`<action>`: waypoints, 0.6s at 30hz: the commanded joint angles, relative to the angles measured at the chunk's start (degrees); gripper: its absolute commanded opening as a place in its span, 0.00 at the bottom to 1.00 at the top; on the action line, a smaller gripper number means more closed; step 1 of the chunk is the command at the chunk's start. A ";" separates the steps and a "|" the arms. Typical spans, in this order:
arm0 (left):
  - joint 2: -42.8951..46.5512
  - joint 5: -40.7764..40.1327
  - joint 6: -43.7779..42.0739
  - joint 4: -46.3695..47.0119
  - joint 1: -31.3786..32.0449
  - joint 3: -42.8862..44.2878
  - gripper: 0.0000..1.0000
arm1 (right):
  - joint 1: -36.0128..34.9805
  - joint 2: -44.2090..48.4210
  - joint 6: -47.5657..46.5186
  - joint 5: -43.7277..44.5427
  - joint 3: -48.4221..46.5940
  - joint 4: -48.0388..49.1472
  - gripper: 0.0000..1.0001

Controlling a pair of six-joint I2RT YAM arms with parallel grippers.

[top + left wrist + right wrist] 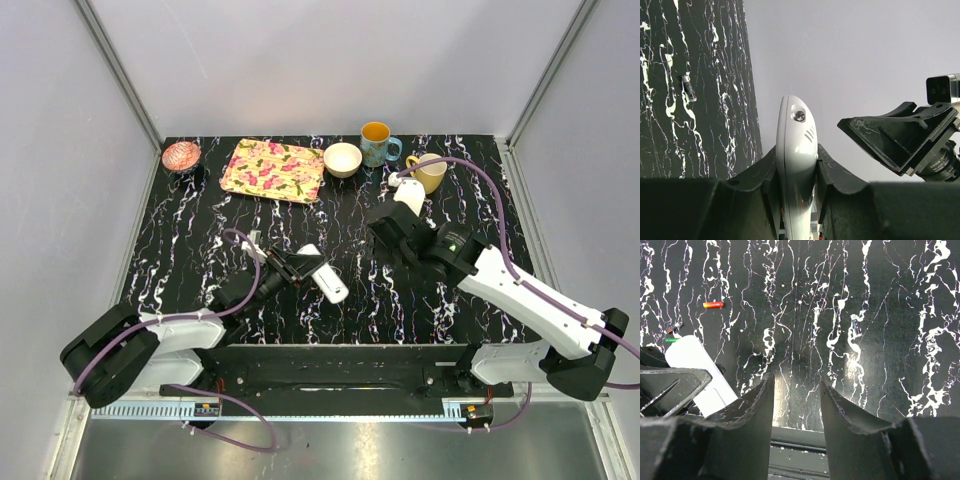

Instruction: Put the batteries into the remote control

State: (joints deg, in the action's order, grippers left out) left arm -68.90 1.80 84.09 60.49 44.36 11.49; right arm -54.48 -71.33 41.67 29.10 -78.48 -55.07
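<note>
My left gripper [303,266] is shut on the white remote control [328,282] and holds it off the black marbled table [200,230]. In the left wrist view the remote [795,125] stands on edge between the jaws of the left gripper [796,152], rounded end with a screw pointing out. My right gripper [388,240] is open and empty, above the table to the right of the remote. The right wrist view shows the right gripper [796,390], the remote [692,362], and loose batteries: a red one [713,304], a green one [671,340] and a dark one [856,325].
Along the table's back edge stand a pink dish [181,155], a floral tray [272,170], a cream bowl [343,159], a teal mug [377,144] and a yellow mug [430,173]. A small white piece [408,195] lies by the yellow mug. A small battery [688,88] lies on the table.
</note>
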 commanded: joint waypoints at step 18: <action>-0.18 -6.90 2.30 8.15 2.93 -2.08 0.00 | 0.95 -1.00 -1.33 0.16 -2.47 -0.91 1.00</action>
State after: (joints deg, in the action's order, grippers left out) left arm -69.49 -2.85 85.14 62.35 47.05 9.69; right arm -53.93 -71.77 40.99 27.53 -78.59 -56.42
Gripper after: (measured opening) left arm 0.300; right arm 0.950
